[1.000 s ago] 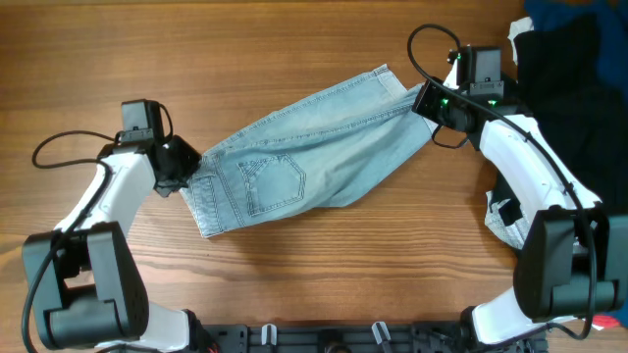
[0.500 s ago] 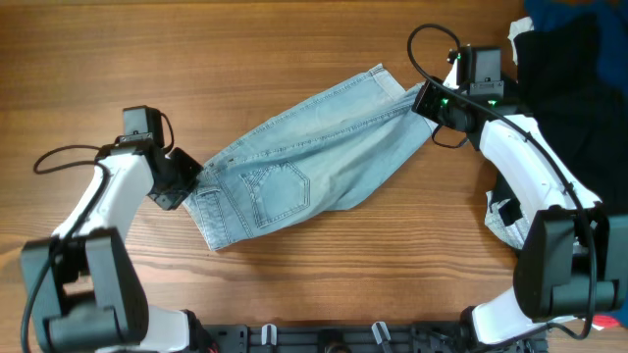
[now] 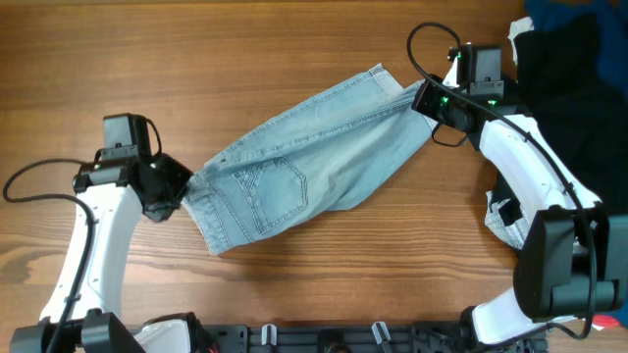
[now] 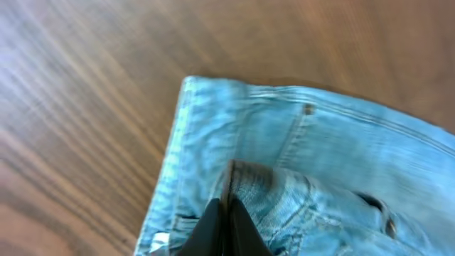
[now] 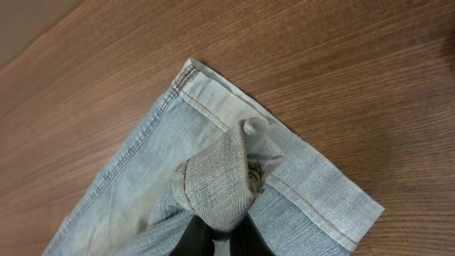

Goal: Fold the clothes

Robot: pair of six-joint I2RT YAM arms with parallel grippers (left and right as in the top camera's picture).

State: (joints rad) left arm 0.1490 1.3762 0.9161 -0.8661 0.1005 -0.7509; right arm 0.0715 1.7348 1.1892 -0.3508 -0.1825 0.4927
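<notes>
- The jeans [image 3: 314,157] lie in the middle of the wooden table [image 3: 294,39]. Their long axis slants from the waistband [image 3: 203,218] at the lower left up to the leg ends at the upper right, and a back pocket [image 3: 283,186] faces up.
- The left gripper [image 3: 183,186] is clamped on the waistband end and the right gripper [image 3: 420,98] on the leg end. The denim stretches between them.
- From overhead both pinches are too small to read.
- The left wrist view, which is blurry, shows its fingers [image 4: 210,231] pressed together on a raised fold beside the waistband corner.
- The right wrist view shows denim bunched into a knob between its fingers [image 5: 195,238], just inside the stitched hem [image 5: 206,89].
- Only the overhead view takes in the black garment [image 3: 569,69] at the far right.
- Compared with a second ago, the left arm has swung outward and drawn the waistband end slightly down and to the left. The right arm and the leg end have not shifted.
</notes>
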